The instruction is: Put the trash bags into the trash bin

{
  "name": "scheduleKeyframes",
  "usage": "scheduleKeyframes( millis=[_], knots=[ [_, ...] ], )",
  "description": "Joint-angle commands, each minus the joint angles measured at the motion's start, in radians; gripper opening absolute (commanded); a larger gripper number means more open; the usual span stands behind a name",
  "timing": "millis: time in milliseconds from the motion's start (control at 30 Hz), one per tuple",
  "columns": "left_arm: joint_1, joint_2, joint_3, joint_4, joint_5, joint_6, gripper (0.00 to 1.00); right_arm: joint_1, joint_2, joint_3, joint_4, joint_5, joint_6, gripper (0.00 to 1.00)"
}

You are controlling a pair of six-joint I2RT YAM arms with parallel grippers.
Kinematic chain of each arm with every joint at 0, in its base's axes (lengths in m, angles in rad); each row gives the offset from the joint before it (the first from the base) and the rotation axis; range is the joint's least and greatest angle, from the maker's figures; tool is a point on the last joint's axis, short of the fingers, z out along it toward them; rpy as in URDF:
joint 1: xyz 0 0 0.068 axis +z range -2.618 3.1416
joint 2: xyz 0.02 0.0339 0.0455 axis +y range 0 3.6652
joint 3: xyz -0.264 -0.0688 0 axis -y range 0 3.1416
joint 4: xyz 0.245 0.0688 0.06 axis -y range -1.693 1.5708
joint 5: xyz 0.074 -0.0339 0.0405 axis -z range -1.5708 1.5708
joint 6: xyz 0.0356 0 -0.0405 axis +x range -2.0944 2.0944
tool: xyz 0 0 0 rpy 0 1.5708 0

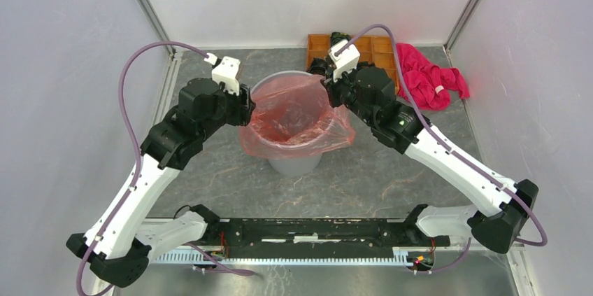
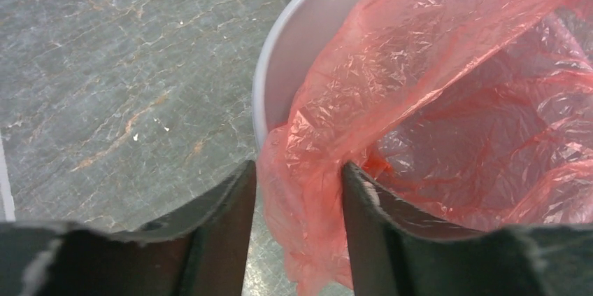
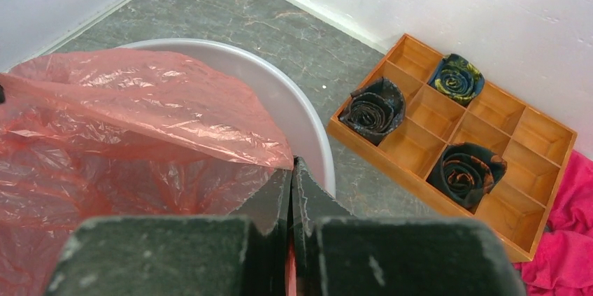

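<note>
- Two arms flank the trash bin [image 1: 294, 161], which stands upright in the middle of the worktop [image 1: 210, 184]. My left arm meets its left rim and my right arm its far-right rim.
- Most of the trash bag [image 1: 294, 117] sits inside the bin like a liner, its mouth spread across the opening. Loose film spills over the near and right rim and hangs down the outer wall.
- My left gripper [image 2: 299, 170] has its jaws part-way apart, straddling a fold of bag that droops over the left rim. One finger [image 2: 224, 240] is outside the bin and the other seems to be over the inside. The film lies loose between them, and I see no firm pinch.
- My right gripper [image 3: 291, 170] has its jaws pressed flat together on the bag's edge, right at the rim, holding that corner up.
- What the next move turns on is that the fold lies straight ahead of the left gripper and runs up and down over the rim, so the jaws would close squarely across it. I judge the left arm the one to act. Closing here could catch the bin wall along with the film, so I would watch the inner finger.
</note>
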Motion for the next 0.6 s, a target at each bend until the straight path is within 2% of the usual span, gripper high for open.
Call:
scheduleKeyframes(
  millis=[0,133,333,433,567],
  knots=[
    [0.002,-0.005,0.045,0.044,-0.056,-0.011,0.51,-0.033,0.010,0.048,0.017,-0.049,0.022,0.01],
    [0.002,0.054,0.077,0.038,-0.068,-0.024,0.40,-0.065,0.020,0.054,0.018,-0.086,0.025,0.01],
    [0.002,0.135,0.132,0.038,-0.134,-0.039,0.09,-0.122,0.037,0.055,0.023,-0.151,0.029,0.01],
    [0.003,0.187,0.159,0.042,-0.172,-0.039,0.02,-0.143,0.056,0.069,0.020,-0.184,0.019,0.01],
    [0.005,0.261,0.191,0.050,-0.219,-0.053,0.02,-0.175,0.089,0.088,0.009,-0.197,-0.005,0.01]
  ],
)
